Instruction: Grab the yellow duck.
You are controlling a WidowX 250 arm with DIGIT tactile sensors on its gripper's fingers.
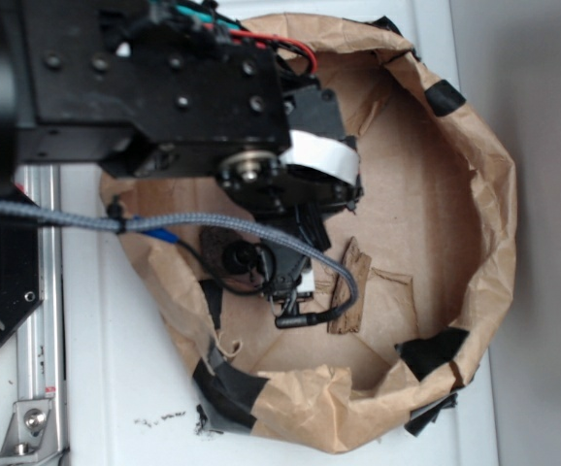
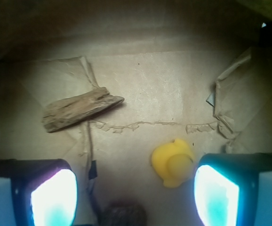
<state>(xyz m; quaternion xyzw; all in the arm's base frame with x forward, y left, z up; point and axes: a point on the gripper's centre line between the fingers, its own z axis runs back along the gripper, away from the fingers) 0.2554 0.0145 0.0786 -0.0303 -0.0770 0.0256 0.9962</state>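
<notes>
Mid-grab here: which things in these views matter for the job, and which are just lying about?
For the job:
- duck, yellow, between the open fingers, close to the right one
- tool

Lying about:
- wood piece, upper left
- rock, bottom edge
- paper bag wall

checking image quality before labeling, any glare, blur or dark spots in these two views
Wrist view: the claw fingers glare white-cyan and blown out, corners fall dark, the yellow duck and wood piece look slightly soft. Exterior view: even light, the black arm blocks much of the paper enclosure.
</notes>
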